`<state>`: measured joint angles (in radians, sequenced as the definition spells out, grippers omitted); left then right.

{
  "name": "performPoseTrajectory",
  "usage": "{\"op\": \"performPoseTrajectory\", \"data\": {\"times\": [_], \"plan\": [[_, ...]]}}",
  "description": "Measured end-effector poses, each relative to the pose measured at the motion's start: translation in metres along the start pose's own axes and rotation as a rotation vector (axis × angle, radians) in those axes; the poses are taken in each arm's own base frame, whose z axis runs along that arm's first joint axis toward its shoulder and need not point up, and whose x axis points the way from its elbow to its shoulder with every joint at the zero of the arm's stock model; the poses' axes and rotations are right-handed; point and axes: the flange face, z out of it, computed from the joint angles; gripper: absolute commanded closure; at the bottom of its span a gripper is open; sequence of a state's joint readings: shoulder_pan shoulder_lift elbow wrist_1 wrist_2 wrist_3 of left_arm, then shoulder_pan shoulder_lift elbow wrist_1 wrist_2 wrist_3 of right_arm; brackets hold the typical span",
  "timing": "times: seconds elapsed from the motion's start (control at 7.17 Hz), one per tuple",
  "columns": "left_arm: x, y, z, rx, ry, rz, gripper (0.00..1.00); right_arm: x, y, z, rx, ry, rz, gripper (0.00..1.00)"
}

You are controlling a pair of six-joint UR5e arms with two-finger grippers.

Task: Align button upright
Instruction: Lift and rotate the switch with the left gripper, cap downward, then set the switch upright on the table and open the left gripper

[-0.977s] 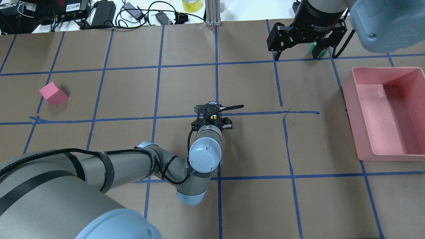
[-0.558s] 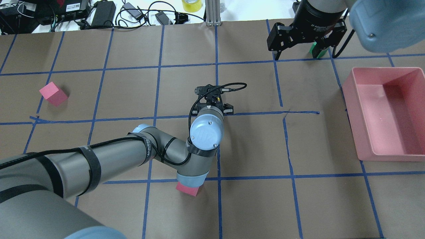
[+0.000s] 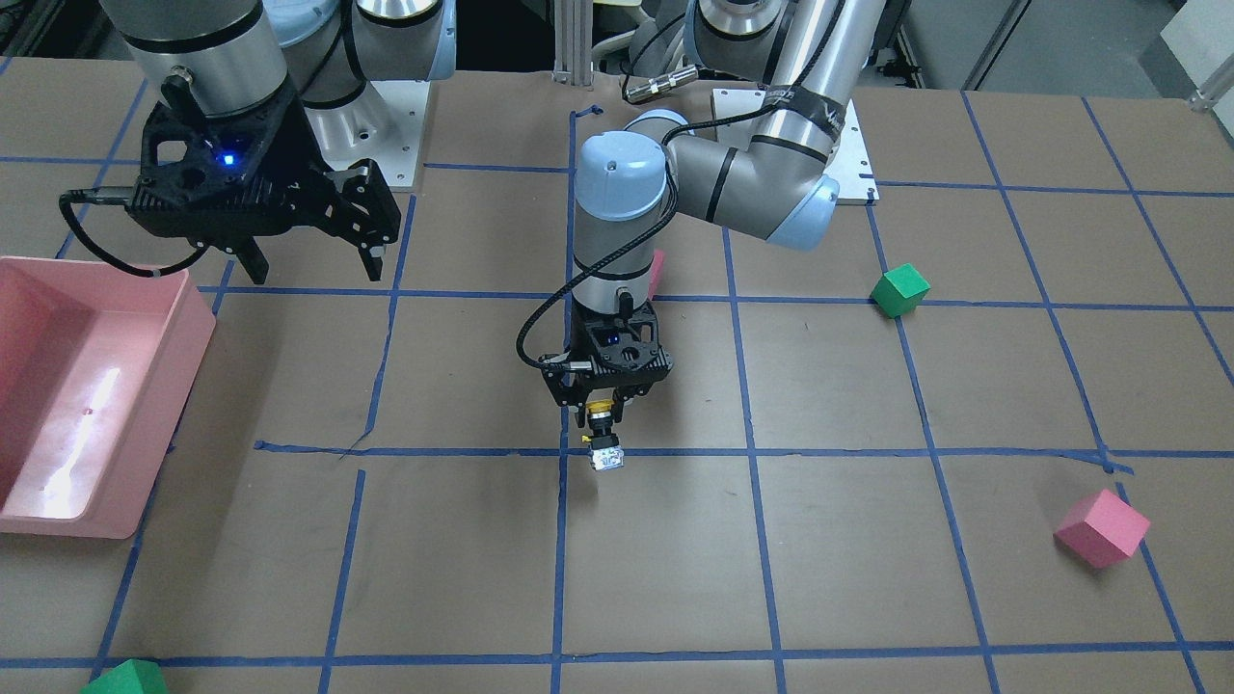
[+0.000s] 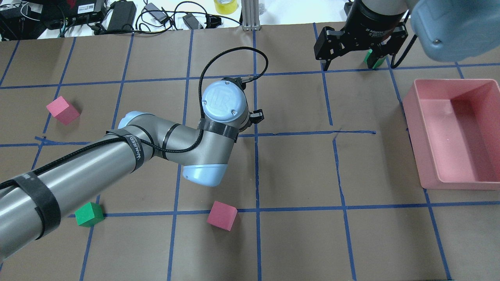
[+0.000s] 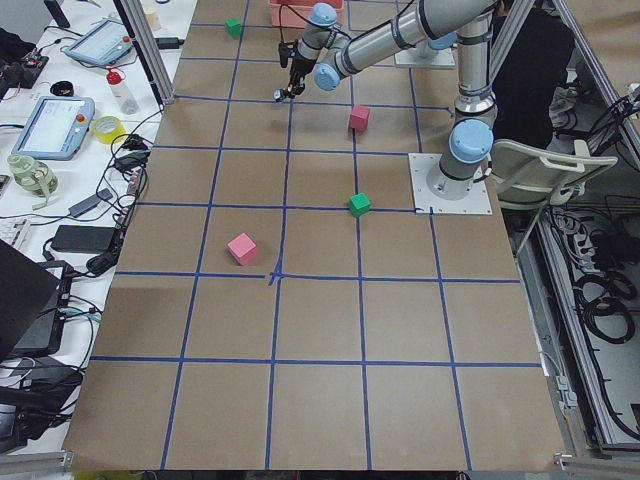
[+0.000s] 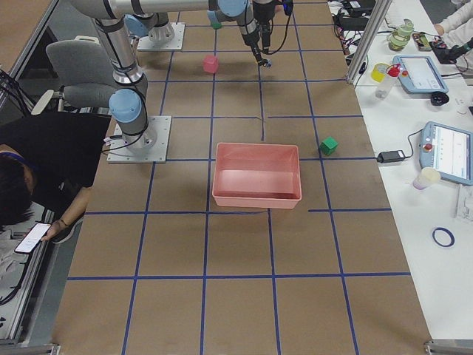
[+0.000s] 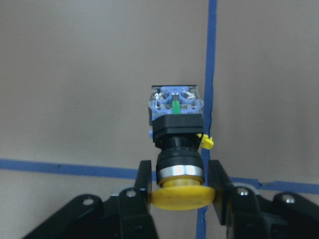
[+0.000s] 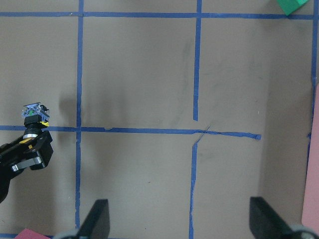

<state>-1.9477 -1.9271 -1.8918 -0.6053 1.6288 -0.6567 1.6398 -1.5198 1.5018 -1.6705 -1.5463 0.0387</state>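
Note:
The button [image 7: 177, 127] has a yellow cap, a black neck and a black-and-silver block base. My left gripper [image 7: 180, 174] is shut on the sides of its cap. In the front view the left gripper [image 3: 603, 410] points down and holds the button [image 3: 605, 455] with its base downward, over a blue tape line near the table's middle. The button also shows in the right wrist view [image 8: 33, 115]. In the overhead view the left wrist hides the button. My right gripper [image 4: 349, 64] hangs open and empty at the far right, in the front view [image 3: 315, 273] at the upper left.
A pink bin [image 4: 461, 185] stands at the right. Two pink cubes [image 4: 62, 110] [image 4: 222, 215] and a green cube [image 4: 89, 214] lie on the left half. Another green cube [image 4: 373, 58] sits behind the right gripper. Cables and boxes lie beyond the far edge.
My left arm has swung away from the robot's base, toward the table's far side, with the button in its grip. This uncovered a pink cube and a green cube. The right arm has not moved.

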Motion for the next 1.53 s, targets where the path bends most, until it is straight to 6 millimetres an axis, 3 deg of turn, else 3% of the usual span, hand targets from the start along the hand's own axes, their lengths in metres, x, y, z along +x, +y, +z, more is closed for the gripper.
{"op": "performPoseTrajectory", "data": {"times": [0.28,0.84,1.12,1.53], "plan": [[0.004,-0.023,-0.004,-0.131,0.066,-0.289,1.00,0.000,0.000,0.001,-0.001,0.000,0.000,0.00],[-0.013,-0.051,0.032,-0.483,0.152,-0.760,1.00,0.000,-0.001,0.002,-0.004,0.000,0.001,0.00],[-0.037,-0.077,0.043,-0.671,0.208,-0.903,1.00,0.000,0.000,0.004,-0.008,0.000,0.002,0.00],[-0.051,-0.089,0.071,-0.817,0.222,-1.005,0.84,0.000,0.001,0.006,-0.011,0.000,0.002,0.00]]}}
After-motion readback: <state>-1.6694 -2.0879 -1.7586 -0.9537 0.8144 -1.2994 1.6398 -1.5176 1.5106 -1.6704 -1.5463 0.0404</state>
